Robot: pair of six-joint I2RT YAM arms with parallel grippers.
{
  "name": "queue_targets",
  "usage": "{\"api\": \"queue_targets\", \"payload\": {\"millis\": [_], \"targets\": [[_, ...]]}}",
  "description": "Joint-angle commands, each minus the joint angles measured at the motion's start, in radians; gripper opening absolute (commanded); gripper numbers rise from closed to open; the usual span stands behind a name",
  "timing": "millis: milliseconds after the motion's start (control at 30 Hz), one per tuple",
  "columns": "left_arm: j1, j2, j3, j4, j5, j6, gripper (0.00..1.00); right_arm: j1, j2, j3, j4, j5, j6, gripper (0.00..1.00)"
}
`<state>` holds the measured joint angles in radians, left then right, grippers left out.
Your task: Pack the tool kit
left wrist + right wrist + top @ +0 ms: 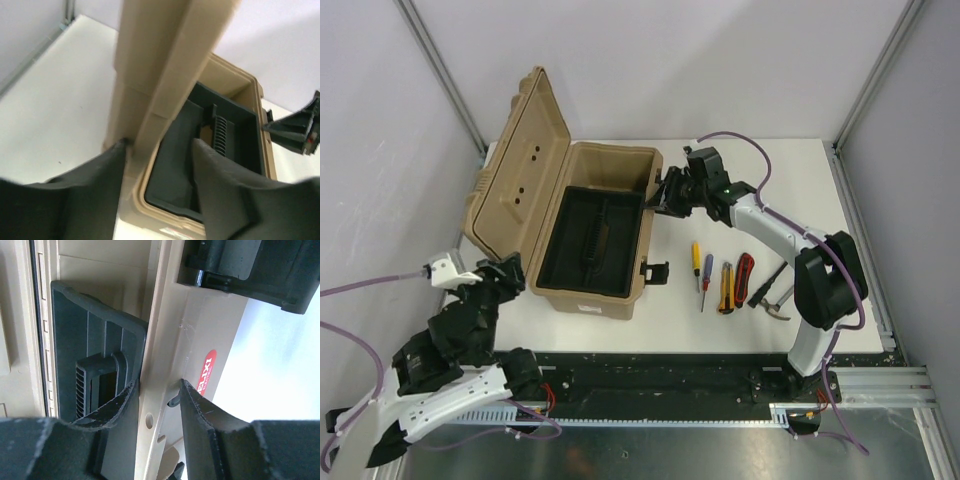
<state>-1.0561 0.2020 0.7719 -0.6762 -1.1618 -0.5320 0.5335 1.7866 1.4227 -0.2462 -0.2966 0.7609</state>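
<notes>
Right gripper (157,387) first: its two fingers straddle the right-hand wall of the tan plastic toolbox (170,335), one inside next to the black plastic tray (85,330) and one outside. Both pads look like they're touching the wall, so I'd call it pinched onto the rim, though how hard it's squeezing I can't say.

The left gripper (159,145) is at the box's near-left corner with its jaws wide apart. The edge of the raised tan lid (160,45) runs up between them, and it isn't gripping anything.

The box sits at the back-left of the white table (800,180), lid fully up, tray seated inside and looking empty.

None of the tools are packed. They're lined up on the table to the right of the box:
- yellow-handled screwdriver (696,257)
- blue-handled screwdriver (707,270)
- yellow-and-black utility knife (727,288)
- red-and-black utility knife (745,277)
- small hammer at the far end

My read is that this is the prep step, with the box being steadied or nudged into place, and the actual packing hasn't started. For the next move, I'd have the right arm let go of the rim, lift clear of the wall, and swing over to the nearest screwdriver. It should line its fingers across the handle, because those tools lie close together.
</notes>
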Motion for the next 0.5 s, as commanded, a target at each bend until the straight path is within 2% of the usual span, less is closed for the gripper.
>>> {"api": "queue_targets", "payload": {"millis": [0, 100, 200, 367, 467], "targets": [[-0.008, 0.034, 0.012, -0.028, 0.011, -0.029, 0.68, -0.021, 0.052, -0.022, -0.068, 0.061, -0.022, 0.34], [-0.008, 0.020, 0.068, -0.027, -0.044, 0.028, 0.85, -0.027, 0.054, -0.022, -0.067, 0.056, -0.022, 0.35], [-0.008, 0.010, 0.127, -0.026, -0.096, 0.092, 0.95, -0.030, 0.053, -0.022, -0.056, 0.047, -0.022, 0.39], [-0.008, 0.014, 0.223, -0.027, -0.091, 0.220, 0.99, -0.037, 0.029, -0.021, 0.008, 0.017, -0.051, 0.55], [-0.008, 0.018, 0.269, -0.030, 0.005, 0.305, 0.99, -0.042, -0.005, -0.021, 0.059, 0.017, -0.084, 0.70]]}}
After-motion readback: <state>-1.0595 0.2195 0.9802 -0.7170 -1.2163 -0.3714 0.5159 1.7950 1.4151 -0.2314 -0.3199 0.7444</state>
